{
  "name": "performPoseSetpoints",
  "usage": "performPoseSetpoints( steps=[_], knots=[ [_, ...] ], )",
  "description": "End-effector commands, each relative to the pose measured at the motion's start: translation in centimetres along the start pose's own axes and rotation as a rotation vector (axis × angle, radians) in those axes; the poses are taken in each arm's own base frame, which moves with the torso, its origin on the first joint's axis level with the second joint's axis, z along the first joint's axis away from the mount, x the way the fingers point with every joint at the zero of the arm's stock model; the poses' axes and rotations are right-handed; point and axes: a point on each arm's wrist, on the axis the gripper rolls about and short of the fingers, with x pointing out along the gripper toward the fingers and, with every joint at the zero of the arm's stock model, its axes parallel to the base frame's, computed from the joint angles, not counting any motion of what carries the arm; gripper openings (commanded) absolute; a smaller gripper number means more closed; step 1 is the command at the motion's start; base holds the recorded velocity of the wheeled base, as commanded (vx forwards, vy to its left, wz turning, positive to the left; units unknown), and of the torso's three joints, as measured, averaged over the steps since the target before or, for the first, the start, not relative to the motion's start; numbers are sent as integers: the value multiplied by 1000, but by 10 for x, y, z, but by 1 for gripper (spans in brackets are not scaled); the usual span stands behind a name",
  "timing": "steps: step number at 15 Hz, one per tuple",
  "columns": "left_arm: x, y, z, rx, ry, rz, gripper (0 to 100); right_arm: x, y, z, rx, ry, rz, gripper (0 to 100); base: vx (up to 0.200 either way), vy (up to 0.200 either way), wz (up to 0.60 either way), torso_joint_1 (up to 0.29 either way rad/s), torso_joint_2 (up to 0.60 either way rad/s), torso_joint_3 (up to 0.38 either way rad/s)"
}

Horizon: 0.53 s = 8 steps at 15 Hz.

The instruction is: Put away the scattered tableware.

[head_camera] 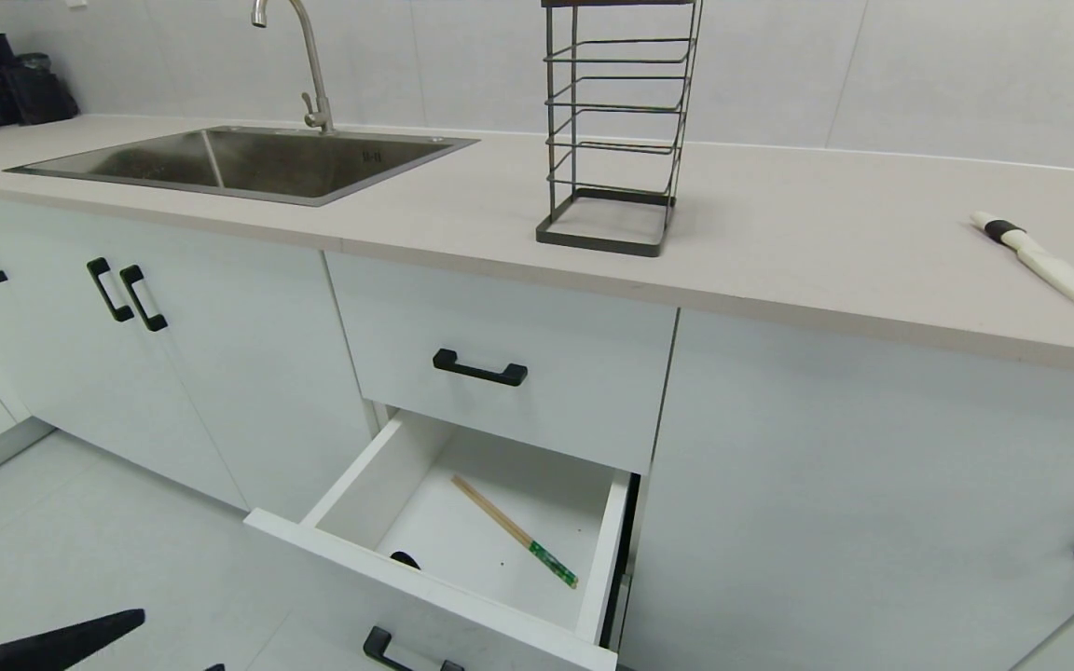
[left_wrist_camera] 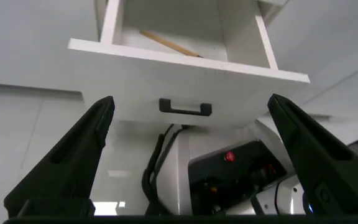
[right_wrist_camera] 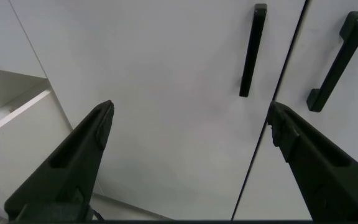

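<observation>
Left fingers [left_wrist_camera: 73,162] spread — chopsticks [head_camera: 515,531] lie in open drawer [head_camera: 364,475].

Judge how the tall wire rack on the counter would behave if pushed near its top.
Tall over a small base, the wire rack would probably tip rather than slide. Its open thin-wire frame suggests it is light, likely stiff.

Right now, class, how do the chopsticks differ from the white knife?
The chopsticks are tan wood with green ends; the white knife has a black band. The chopsticks lie inside the open drawer; the white knife lies on the countertop. Both are slim and lie flat.
</observation>
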Motion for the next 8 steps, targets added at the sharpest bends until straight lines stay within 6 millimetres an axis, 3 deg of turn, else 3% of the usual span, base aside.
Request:
performPoseSetpoints(
  steps=[1, 5, 8],
  knots=[
    [36, 6, 0, -28, 215, -49, 100, 0, 0, 0, 0, 2, 0, 100, 0, 0, 0, 0, 0, 0],
    [72, 16, -8, 24, 413, -12, 100, 0, 0, 0, 0, 2, 0, 100, 0, 0, 0, 0, 0, 0],
    [88, 22, -9, 40, 428, 43, 100, 0, 0, 0, 0, 2, 0, 100, 0, 0, 0, 0, 0, 0]
  ],
)
